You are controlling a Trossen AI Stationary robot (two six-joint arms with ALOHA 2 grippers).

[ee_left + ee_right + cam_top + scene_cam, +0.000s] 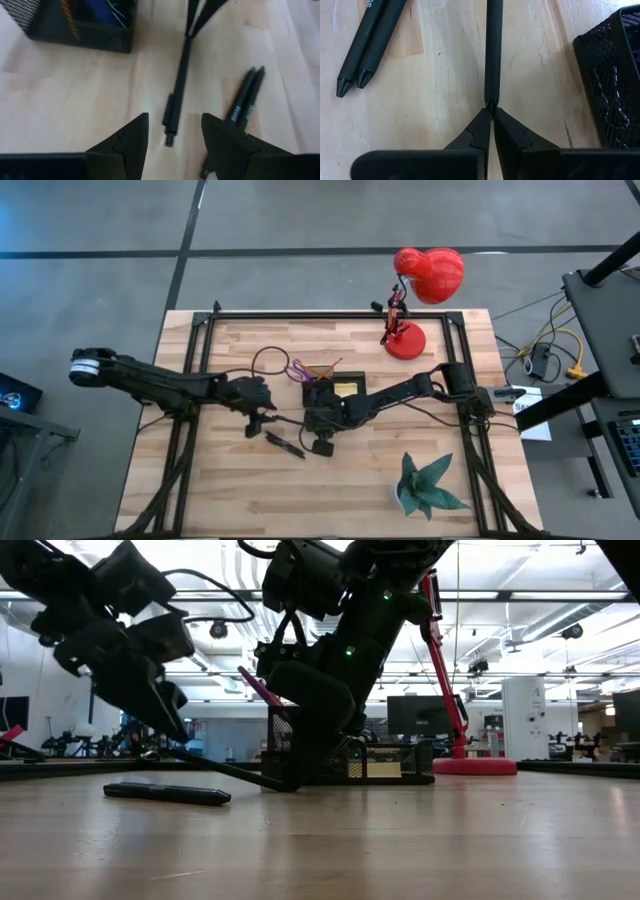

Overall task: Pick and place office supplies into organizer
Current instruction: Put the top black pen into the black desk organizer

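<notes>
Two black pens (167, 794) lie side by side on the table (200, 490). Right gripper (491, 111) pinches another black pen (493, 50) by its tip, with the organizer (615, 75) at its 3 o'clock. Left gripper (175, 131) hangs open over that pen.

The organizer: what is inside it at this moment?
Inside the black mesh organizer you can see purple scissor handles, an orange pencil and a yellow sticky-note pad. The right arm covers its front part, so anything there is hidden.

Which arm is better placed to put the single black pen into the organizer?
Right. The right tool is shut on the black pen's tip, beside the mesh organizer. The left tool is open, with the pen's other end between its fingers, gripping nothing.
</notes>
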